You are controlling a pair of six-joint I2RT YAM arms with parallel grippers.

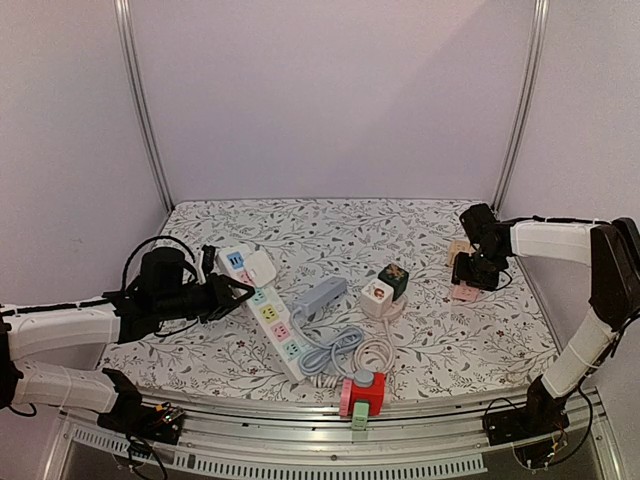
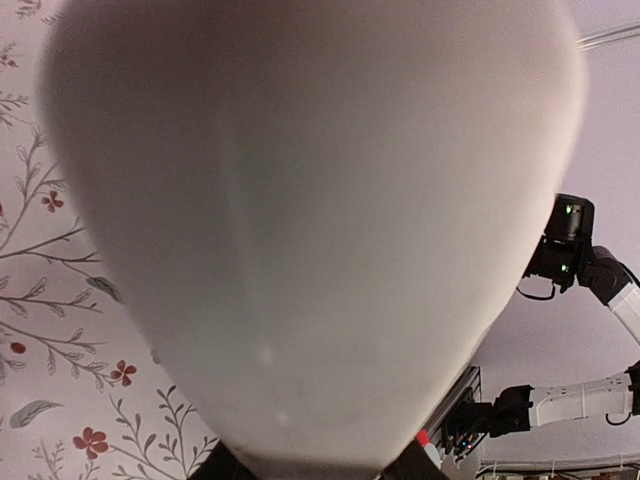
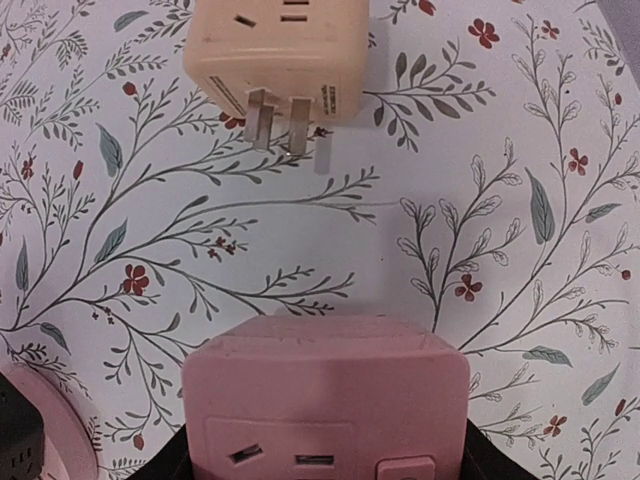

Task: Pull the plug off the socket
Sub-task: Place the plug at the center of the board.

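Observation:
A white power strip (image 1: 275,325) with coloured sockets lies left of centre, with a white plug (image 1: 260,268) at its far end. My left gripper (image 1: 240,290) holds the strip beside that plug. In the left wrist view the strip (image 2: 300,220) is a white blur filling much of the frame, and the gripper (image 2: 320,465) closes around it, only the finger edges showing. My right gripper (image 1: 468,280) at the far right is shut on a pink cube socket (image 3: 325,390). A cream plug adapter (image 3: 280,50) lies apart beyond it, prongs bare.
A grey strip (image 1: 318,297), a white cube socket (image 1: 378,295) and a dark green cube (image 1: 394,277) sit mid-table. Coiled cables (image 1: 345,350) lead to a red cube (image 1: 365,390) at the front edge.

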